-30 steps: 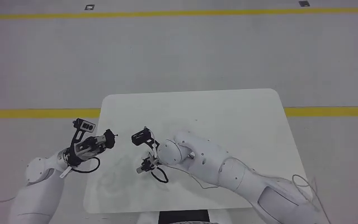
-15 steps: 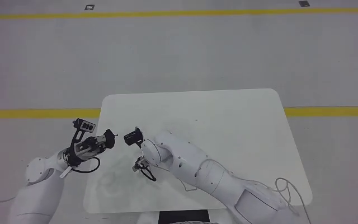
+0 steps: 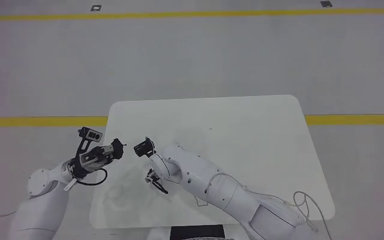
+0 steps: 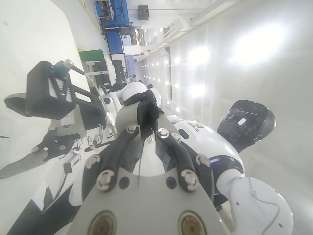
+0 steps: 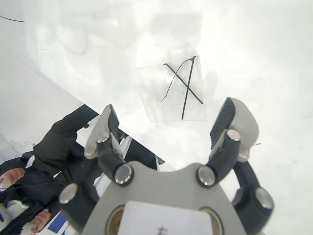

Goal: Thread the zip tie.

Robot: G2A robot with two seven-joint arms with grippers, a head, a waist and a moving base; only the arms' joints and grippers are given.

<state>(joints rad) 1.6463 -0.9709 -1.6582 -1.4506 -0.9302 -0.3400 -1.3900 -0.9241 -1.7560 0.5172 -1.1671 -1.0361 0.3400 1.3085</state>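
Note:
A clear plastic bag point(image 5: 174, 91) lies flat on the white table point(image 3: 252, 132) with three thin black zip ties point(image 5: 187, 84) crossed inside it. My right gripper point(image 5: 163, 123) hangs open just above the table, a little short of the bag, with nothing between its ribbed pads point(image 5: 221, 121). In the top view it point(image 3: 155, 179) is low over the table's front left part. My left gripper point(image 4: 146, 103) is held above the table's left edge point(image 3: 117, 148), shut, and a thin black zip tie point(image 4: 139, 170) runs down from between its black-tipped fingers.
The right arm's black wrist camera point(image 4: 46, 91) is close in front of the left gripper. A loose thin black strand point(image 5: 12, 20) crosses one corner of the right wrist view. The table's front edge point(image 3: 180, 223) is near the right gripper; bare tabletop spreads to the right.
The right arm has moved only a little, bringing its gripper slightly lower over the table. The left arm has kept still.

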